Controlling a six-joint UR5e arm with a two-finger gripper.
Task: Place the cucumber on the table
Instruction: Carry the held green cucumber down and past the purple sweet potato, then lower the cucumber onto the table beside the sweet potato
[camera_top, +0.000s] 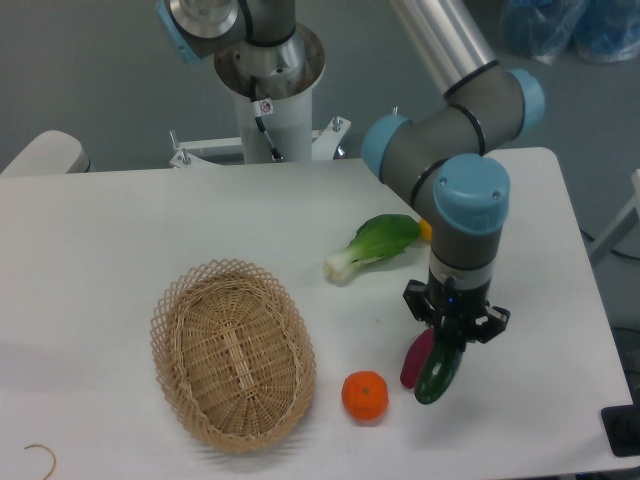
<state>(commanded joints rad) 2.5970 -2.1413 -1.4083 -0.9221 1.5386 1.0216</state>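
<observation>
The cucumber (438, 374) is a glossy dark green piece held at its upper end by my gripper (453, 334). It hangs tilted, its lower end down to the left, close above or touching the white table (100, 250) at the front right. The fingers (432, 316) are shut on it. The purple sweet potato (415, 358) lies right beside the cucumber on its left, partly hidden by it.
An oval wicker basket (232, 352) sits at the front left. An orange (365, 395) lies between the basket and the cucumber. A bok choy (373, 246) lies behind my gripper, with a small yellow thing (425, 229) at its right. The table's right edge is near.
</observation>
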